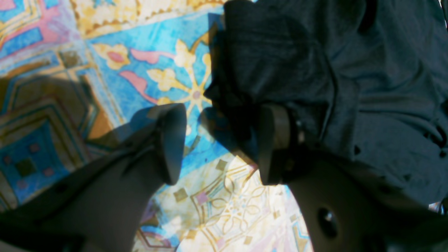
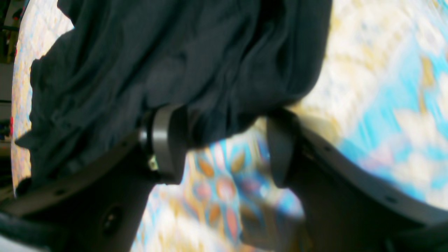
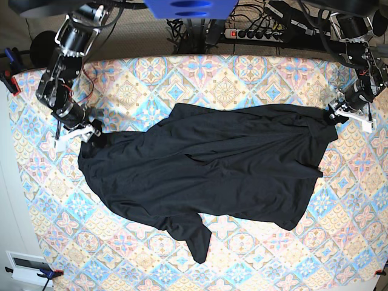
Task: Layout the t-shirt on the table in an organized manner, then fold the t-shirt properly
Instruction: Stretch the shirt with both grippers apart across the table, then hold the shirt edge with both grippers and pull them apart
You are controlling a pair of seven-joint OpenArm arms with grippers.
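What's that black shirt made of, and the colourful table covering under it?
The shirt looks like thin, soft knit, probably cotton jersey: matte, with many small limp creases. The table covering seems a printed cloth or perhaps vinyl; it lies smooth and flat, so the pictures leave that open.

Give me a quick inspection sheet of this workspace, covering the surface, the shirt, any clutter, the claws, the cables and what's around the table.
Surface: table covered in a pastel tile-patterned cloth.
Job's things: black t-shirt spread across the middle, wrinkled, not folded; one sleeve points toward the near edge.
Clutter: nothing seen on the table.
Grippers: left claw open at the shirt's edge, nothing between its jaws; right claw open, cloth below its fingers.
Cables: tangled leads and a power strip behind the far edge.
Surroundings: red clamps at the cloth's edge; blue mount above.
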